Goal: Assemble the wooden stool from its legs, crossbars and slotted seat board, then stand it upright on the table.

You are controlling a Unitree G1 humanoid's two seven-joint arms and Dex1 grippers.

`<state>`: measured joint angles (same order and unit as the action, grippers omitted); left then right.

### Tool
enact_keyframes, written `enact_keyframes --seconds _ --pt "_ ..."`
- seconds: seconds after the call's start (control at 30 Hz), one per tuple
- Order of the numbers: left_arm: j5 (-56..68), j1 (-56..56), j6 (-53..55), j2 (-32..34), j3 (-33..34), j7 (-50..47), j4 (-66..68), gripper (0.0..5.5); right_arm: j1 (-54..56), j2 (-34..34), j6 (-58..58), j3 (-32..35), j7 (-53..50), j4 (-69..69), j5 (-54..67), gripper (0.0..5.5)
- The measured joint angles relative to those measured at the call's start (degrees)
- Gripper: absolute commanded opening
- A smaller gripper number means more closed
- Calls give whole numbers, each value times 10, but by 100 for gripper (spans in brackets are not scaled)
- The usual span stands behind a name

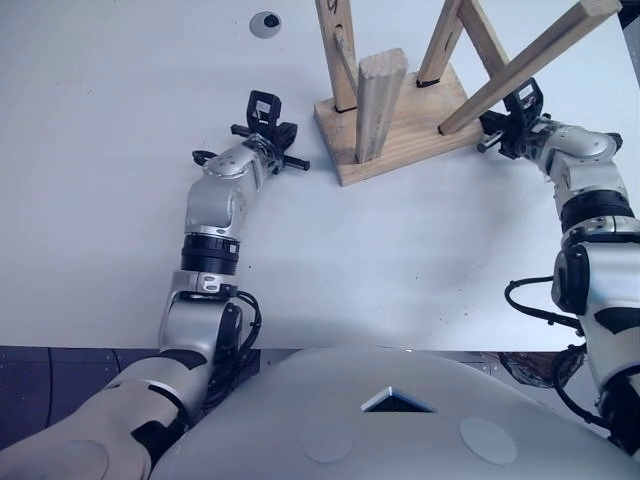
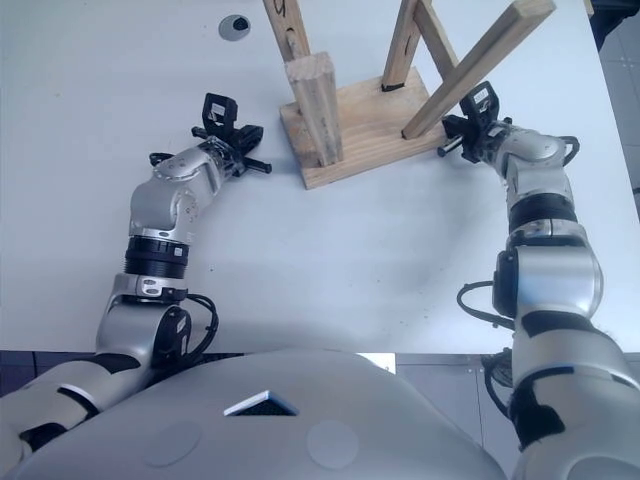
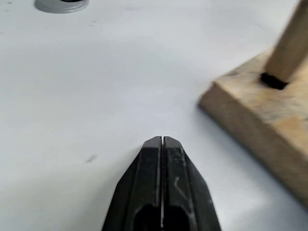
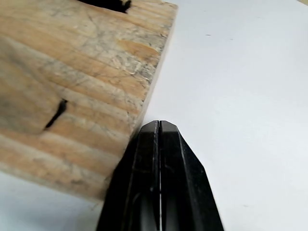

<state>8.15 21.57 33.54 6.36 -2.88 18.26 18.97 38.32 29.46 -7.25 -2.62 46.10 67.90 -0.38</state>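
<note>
Seat board [image 1: 405,130]: flat on desk [image 1: 380,260], legs [image 1: 338,60] pointing up.
Left gripper [image 3: 162,140]: pressed together, near board's left side.
Right gripper [image 4: 159,124]: pressed together, just beside board's right edge.

You have open table [image 1: 100,150] all round the left gripper [image 3: 162,140], with a clear gap to the seat board [image 1: 400,140]. The right gripper [image 4: 159,124] sits right at the board's edge, just beside the slanting leg [image 1: 520,68]. The upright legs [image 1: 380,105] crowd the board's top.

Upturned seat board [image 2: 365,118] with legs [image 2: 318,105] on table [image 2: 330,250], between left gripper [image 2: 225,118] and right gripper [image 2: 475,108].
</note>
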Motion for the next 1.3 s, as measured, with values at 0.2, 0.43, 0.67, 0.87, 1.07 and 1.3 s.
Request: enact_keyframes --seconds 0.2,0.43,0.67,0.87,1.07,1.3 --pt "-1 8 -1 36 -8 58 17 3 -83 -18 41 -4 63 -142 31 0" --pt "11 -47 53 109 5 83 -77 3 -275 -41 230 -28 41 -499 93 0" --pt "19 -78 69 119 17 81 -121 0 -326 -42 310 -33 -9 -615 114 30" --pt "79 -57 -17 282 83 288 -106 90 -334 49 325 52 59 -679 175 129" --pt "108 -104 -29 366 26 494 -94 190 -352 68 314 -10 130 -702 181 242" --pt "117 -80 -50 297 -17 492 -86 243 -312 44 298 -53 122 -669 167 314"
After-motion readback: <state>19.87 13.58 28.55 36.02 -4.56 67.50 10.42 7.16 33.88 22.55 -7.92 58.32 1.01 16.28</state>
